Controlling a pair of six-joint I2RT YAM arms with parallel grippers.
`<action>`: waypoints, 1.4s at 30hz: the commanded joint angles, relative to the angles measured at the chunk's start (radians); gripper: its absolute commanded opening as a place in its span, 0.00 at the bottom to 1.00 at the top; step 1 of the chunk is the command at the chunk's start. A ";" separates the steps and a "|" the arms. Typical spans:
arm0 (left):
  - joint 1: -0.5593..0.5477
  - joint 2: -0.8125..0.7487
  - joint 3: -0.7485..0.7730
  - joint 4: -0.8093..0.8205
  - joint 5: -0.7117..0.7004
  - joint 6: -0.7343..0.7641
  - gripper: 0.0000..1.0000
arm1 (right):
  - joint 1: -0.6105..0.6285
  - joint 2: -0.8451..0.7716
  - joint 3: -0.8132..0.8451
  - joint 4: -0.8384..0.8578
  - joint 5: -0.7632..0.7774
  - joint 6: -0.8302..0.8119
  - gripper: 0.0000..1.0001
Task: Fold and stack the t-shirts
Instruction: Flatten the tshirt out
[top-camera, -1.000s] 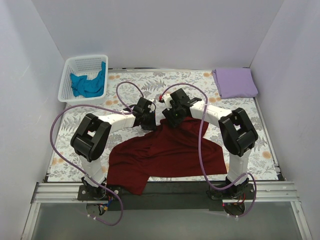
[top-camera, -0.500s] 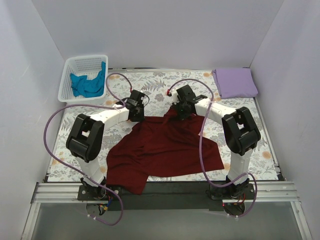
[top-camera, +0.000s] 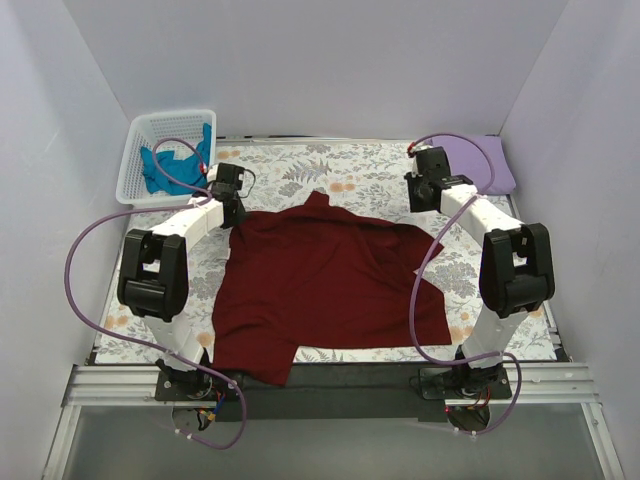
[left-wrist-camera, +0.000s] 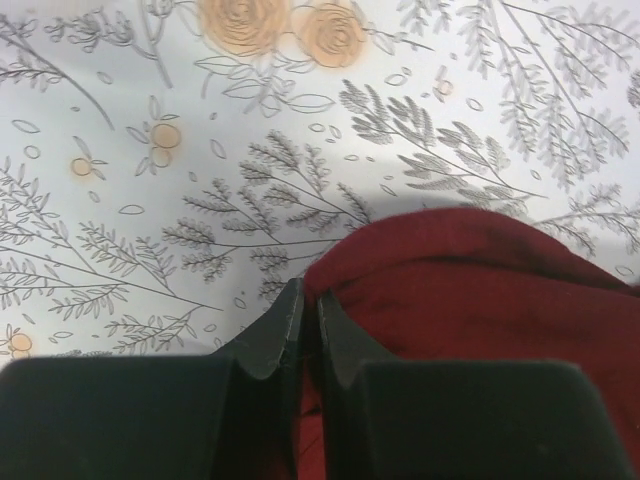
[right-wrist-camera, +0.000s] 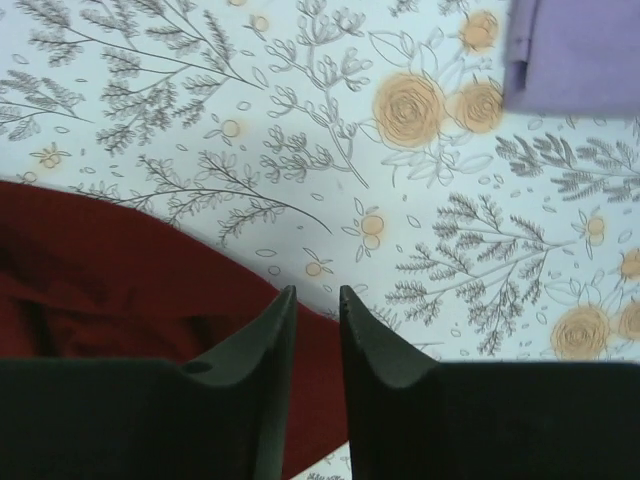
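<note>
The dark maroon t-shirt (top-camera: 320, 280) lies spread over the middle of the floral cloth, with its near left corner hanging over the table's front edge. My left gripper (top-camera: 236, 208) is at the shirt's far left corner, shut on a pinch of the maroon fabric (left-wrist-camera: 480, 280); red cloth shows between the jaws of this gripper (left-wrist-camera: 308, 300). My right gripper (top-camera: 422, 187) hovers past the shirt's far right corner. Its jaws (right-wrist-camera: 312, 292) stand a little apart, over the maroon edge (right-wrist-camera: 120, 270) that lies flat below. A folded lavender t-shirt (top-camera: 475, 165) rests at the far right. The teal t-shirt (top-camera: 178, 165) is crumpled in the basket.
A white lattice basket (top-camera: 135, 150) stands at the far left corner. The floral cloth (top-camera: 370, 175) covers the table, and white walls close in on three sides. The lavender t-shirt's corner (right-wrist-camera: 580, 50) sits just ahead and to the right of my right fingers. Purple cables loop beside both arms.
Both arms moved away from each other and toward the far side, pulling the maroon shirt's far edge out wide and flat. The right jaws closed on the fabric, then parted and let it go.
</note>
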 joint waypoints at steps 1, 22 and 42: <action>0.029 0.002 0.031 -0.015 -0.048 -0.033 0.04 | -0.004 -0.003 0.048 -0.057 0.031 0.077 0.35; -0.105 -0.410 -0.260 0.077 0.026 0.033 0.47 | -0.054 -0.110 -0.360 0.053 -0.132 0.320 0.37; -0.106 -0.476 -0.406 0.191 -0.067 0.060 0.47 | -0.130 0.314 0.374 -0.115 -0.116 0.156 0.38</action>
